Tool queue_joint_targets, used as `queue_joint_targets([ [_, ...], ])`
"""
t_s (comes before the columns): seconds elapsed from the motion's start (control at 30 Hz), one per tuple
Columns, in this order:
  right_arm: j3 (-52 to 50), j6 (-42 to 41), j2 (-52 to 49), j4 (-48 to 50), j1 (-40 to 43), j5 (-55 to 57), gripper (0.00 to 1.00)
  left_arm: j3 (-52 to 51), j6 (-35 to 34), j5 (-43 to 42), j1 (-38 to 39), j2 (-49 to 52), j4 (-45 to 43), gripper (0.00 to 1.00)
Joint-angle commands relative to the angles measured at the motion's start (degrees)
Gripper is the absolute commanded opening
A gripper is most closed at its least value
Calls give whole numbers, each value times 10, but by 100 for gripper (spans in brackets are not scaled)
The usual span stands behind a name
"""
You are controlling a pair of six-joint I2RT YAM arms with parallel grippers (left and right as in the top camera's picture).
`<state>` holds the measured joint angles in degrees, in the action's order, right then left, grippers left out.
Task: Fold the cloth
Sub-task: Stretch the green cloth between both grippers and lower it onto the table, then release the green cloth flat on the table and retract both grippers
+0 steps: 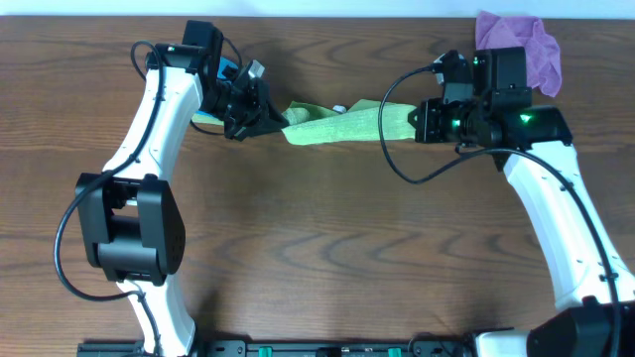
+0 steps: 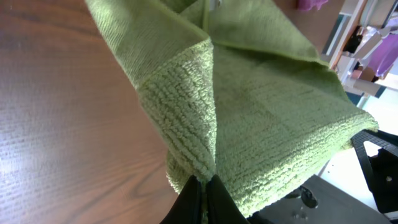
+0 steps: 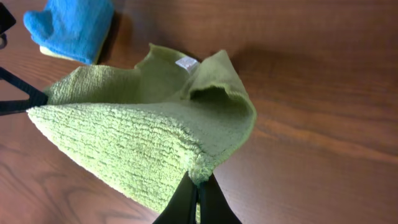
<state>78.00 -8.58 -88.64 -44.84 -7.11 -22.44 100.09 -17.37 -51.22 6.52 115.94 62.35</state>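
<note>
Above the bench (image 1: pixel 317 248), the cloth (image 1: pixel 332 125) is hanging bunched and stretched, left fingers (image 2: pixel 188 206) and right fingers (image 3: pixel 181 204) each pinching one end. Folding is seemingly just beginning; no flat fold is lying on it yet.

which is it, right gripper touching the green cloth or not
Touching. The right wrist view shows the right gripper pinched shut on a corner of the green cloth.

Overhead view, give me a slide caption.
Left arm and right arm hold a green cloth between their jaws; purple cloth beyond.
</note>
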Motion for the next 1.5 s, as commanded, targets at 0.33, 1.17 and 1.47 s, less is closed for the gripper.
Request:
queue_joint_targets([
  [0.33,-9,57,46,-160,0,73,2,-12,97,119,-3,-26,129,6],
  [1.17,-90,-6,233,-278,75,99,99,-50,207,-27,-9,-32,236,27],
  [1.47,-215,-17,435,-296,137,63,99,-52,198,-52,-10,-113,289,27],
])
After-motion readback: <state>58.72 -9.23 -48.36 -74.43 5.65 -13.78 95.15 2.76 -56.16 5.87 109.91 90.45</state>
